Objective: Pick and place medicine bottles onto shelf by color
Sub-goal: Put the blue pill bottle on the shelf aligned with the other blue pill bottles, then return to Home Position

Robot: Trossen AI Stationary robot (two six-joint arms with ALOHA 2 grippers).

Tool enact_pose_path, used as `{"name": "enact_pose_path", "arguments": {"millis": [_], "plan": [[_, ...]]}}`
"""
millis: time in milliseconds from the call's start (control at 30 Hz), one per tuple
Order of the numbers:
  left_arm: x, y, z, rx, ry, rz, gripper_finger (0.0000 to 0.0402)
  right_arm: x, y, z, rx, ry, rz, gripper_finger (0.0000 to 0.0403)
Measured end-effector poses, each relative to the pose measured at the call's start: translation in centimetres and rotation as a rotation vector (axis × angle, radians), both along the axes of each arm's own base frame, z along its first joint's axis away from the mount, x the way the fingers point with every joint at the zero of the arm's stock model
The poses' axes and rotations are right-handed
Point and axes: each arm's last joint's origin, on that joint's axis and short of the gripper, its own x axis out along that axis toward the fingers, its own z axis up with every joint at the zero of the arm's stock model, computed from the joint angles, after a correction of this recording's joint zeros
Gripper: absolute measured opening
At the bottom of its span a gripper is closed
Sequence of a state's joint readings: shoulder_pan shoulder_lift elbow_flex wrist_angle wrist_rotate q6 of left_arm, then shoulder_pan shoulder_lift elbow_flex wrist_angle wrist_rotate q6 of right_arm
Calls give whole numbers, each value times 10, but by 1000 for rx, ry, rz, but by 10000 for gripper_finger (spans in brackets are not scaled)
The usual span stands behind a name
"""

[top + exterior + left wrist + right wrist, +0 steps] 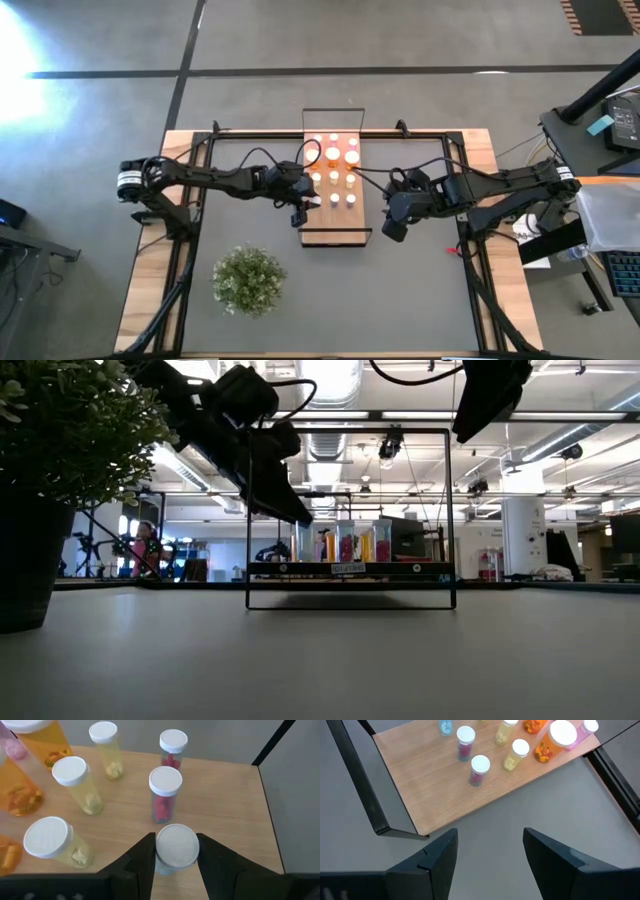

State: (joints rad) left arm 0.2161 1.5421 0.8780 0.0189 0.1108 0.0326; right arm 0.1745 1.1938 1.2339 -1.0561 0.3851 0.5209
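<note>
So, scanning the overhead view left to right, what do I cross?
Left arm's base → bushy green plant → left gripper → light-brown wooden shelf → right gripper → right arm's base.

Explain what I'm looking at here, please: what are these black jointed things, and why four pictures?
They are two robot arms at a table, filmed at once from overhead, from table height, and from a camera on each wrist. On the wooden shelf stand small medicine bottles with white caps. The left hand has its fingers either side of a white-capped bottle on the shelf; whether it grips it or is letting go, I cannot tell. The right hand hangs open and empty beside the shelf, over the grey mat. The potted plant is just decoration.
</note>
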Motion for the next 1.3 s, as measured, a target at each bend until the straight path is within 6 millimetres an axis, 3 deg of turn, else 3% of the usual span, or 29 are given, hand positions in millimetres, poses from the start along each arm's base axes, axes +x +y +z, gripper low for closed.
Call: {"name": "enact_pose_path", "arguments": {"millis": [767, 967, 1133, 1300], "plan": [[3, 0, -9, -27, 23, 19, 120, 0, 0, 0, 0, 0, 0, 217], [4, 1, -9, -30, 26, 26, 161, 0, 0, 0, 0, 0, 0, 217], [3, 0, 4, -20, -18, 24, 215, 0, 0, 0, 0, -1, 0, 217], [-16, -3, 42, 9, -131, 19, 234, 0, 0, 0, 0, -1, 0, 216]]}}
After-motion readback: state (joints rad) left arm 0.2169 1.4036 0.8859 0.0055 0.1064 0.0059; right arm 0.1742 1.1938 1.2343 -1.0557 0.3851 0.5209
